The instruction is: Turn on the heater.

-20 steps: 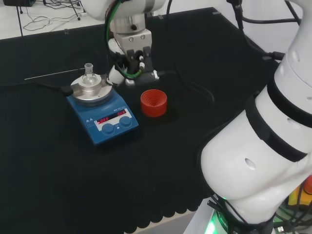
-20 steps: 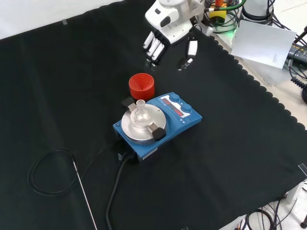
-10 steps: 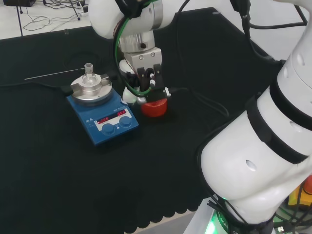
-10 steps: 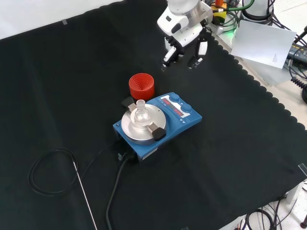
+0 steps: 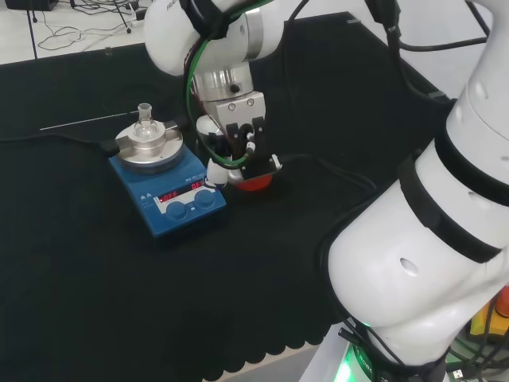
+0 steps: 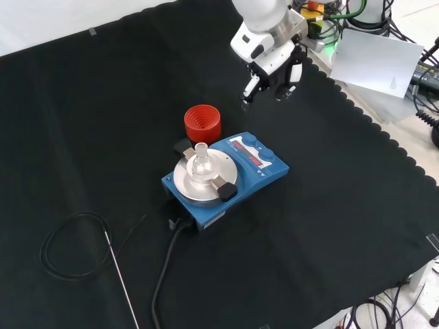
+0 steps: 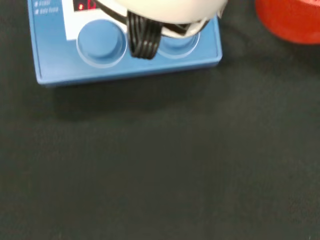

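Blue heater [image 6: 230,178] near mid-cloth in the front view, round metal plate [image 6: 204,181] at its near left, red display and two knobs [image 6: 252,140] on the sloped panel at its far right. Small clear flask [image 6: 200,162] upright on the plate, between two black clamp pieces. In the wrist view, knobs [image 7: 101,42] close under the blurred white palm, one partly hidden behind a ribbed black fingertip. Red stand [image 6: 203,123] just behind the heater in the front view, apart from it. Hand [image 6: 269,72] in the air above the cloth, up and right of the heater in that view, touching nothing, fingers curled inward, nothing held. In the head view, hand [image 5: 238,151] just right of the heater's panel, covering most of the stand [image 5: 256,182]. Black cord [image 6: 164,274] out of the heater's near side; thin rod [image 6: 121,277] flat on the cloth [image 6: 82,103] at lower left.
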